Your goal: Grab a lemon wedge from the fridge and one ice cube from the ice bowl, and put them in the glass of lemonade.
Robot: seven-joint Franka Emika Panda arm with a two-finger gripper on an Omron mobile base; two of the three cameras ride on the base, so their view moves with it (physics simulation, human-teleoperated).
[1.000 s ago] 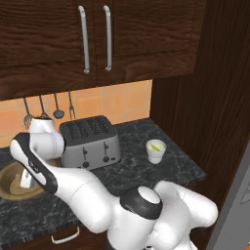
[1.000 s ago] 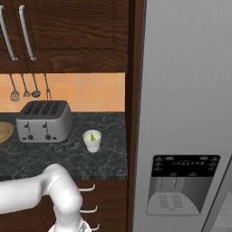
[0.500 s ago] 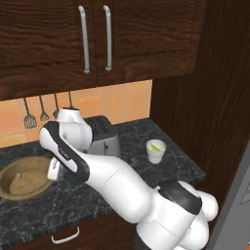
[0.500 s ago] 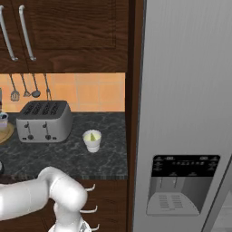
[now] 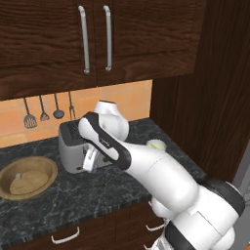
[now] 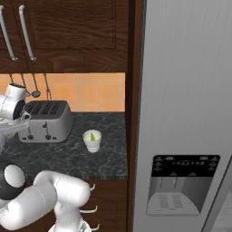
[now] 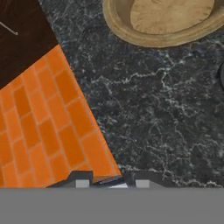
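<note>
Arm has swung right since 1.0 s ago: the claw (image 5: 89,161) was over the ice bowl (image 5: 28,177), now it hangs in front of the toaster (image 5: 73,146), bowl well to its left. Hand view shows the two fingertips (image 7: 83,181) close together with something pale between them; cannot confirm an ice cube is held. Glass of lemonade (image 6: 92,141) sits on the counter (image 6: 77,158) further right of the claw, with a lemon wedge (image 6: 93,135) seemingly already in it. Fridge (image 6: 181,113) beyond. Judgement: carrying ice toward the glass.
</note>
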